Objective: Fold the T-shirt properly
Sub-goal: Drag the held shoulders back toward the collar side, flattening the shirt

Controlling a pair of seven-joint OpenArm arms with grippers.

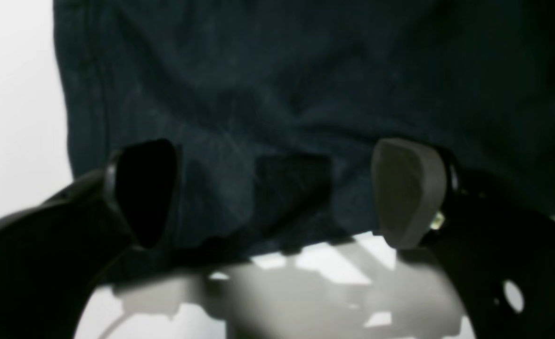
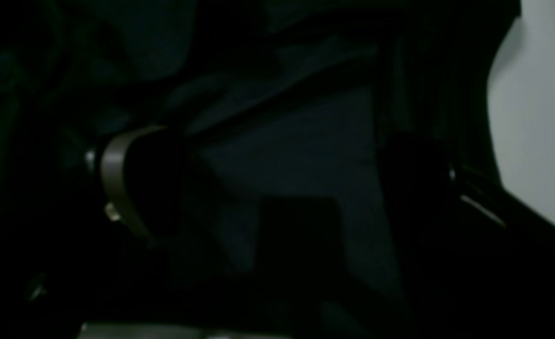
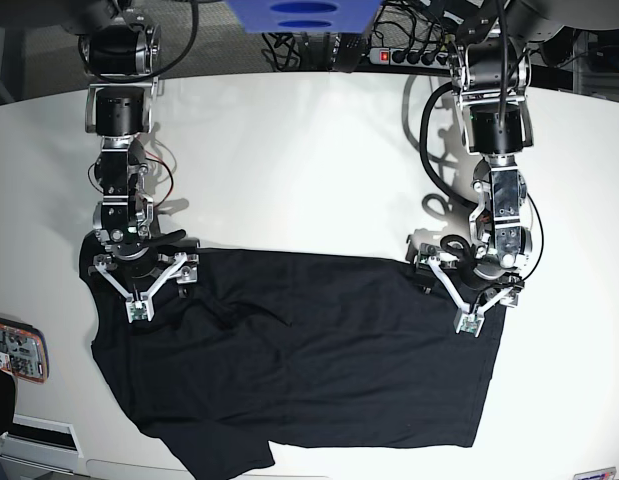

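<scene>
**A:** Base view first: how does the T-shirt (image 3: 309, 360) lie on the white table (image 3: 289, 150)?

**B:** It lies spread near the front edge of the table, and its long axis runs from left to right in this view. Its far edge is a nearly straight line between the two arms. One sleeve sticks out at the far left corner, and at the front left the cloth comes almost to the table edge. I cannot tell where the neck is.

**A:** And the grippers?

**B:** The right gripper (image 3: 139, 290) stands over the far left corner of the cloth, with its jaws spread wide in a V. The left gripper (image 3: 467, 298) stands over the far right corner, also wide open. Neither one has hold of anything.

**A:** Do the wrist views agree?

**B:** In the left wrist view the left gripper (image 1: 277, 193) has both fingers far apart, with the edge of the T-shirt (image 1: 306, 94) and bare table (image 1: 13, 94) between and below them. The right wrist view is very dark; the right gripper (image 2: 277, 188) looks open over the T-shirt (image 2: 296, 141), with a strip of table (image 2: 536, 117) at the side.

**A:** Where is free room?

**B:** The far half of the table is bare white between the arms. A small flat object (image 3: 14, 350) lies at the left edge, near the sleeve
</scene>
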